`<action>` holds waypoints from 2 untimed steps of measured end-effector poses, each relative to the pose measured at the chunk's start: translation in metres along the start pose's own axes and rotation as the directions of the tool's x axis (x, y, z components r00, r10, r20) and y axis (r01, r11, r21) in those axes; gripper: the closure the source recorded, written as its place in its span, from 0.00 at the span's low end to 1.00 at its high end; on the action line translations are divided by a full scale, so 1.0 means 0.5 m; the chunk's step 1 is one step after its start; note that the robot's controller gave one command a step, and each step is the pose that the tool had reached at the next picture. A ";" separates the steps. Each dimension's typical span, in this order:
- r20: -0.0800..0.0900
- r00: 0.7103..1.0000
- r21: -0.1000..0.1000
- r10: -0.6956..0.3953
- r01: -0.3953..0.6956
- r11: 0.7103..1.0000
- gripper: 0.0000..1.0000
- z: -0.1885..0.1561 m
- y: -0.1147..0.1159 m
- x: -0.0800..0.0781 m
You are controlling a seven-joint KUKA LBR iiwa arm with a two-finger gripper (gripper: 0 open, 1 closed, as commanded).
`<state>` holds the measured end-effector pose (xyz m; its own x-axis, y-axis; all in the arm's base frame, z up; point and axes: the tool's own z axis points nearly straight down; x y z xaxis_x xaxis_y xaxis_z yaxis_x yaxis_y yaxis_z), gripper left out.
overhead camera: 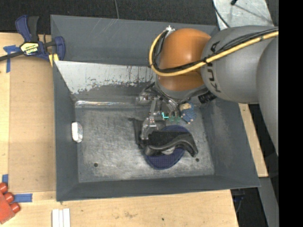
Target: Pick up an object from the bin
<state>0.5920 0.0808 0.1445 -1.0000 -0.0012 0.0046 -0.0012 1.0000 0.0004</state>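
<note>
Grey scuffed bin (64,150); orange wrist cover (184,56); yellow cable (152,56); black curved thing (170,138); dark-blue rounded thing (163,161); small white thing (76,131).

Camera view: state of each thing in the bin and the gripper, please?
Gripper: down in the bin, at the black curved thing's left end.
Black curved thing: lying on the dark blue piece.
Dark blue piece: flat on the floor, partly covered.
Small white thing: lying by the left wall, alone.

Bin floor (109,145) open across left and centre. Obstacles: small white object (76,131) at the left side; dark blue-and-black item (165,150) right of centre, with the arm (189,60) overhanging it.
</note>
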 end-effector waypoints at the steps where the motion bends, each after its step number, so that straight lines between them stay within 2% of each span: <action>1: 0.017 0.989 0.000 -0.148 0.148 0.989 0.00 0.136 -0.104 -0.026; 2: 0.029 0.963 0.000 -0.267 0.267 0.964 0.00 0.138 -0.177 0.029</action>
<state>0.5775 -0.0079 0.0756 -0.9630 -0.2684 -0.0244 -0.2685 0.9633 0.0012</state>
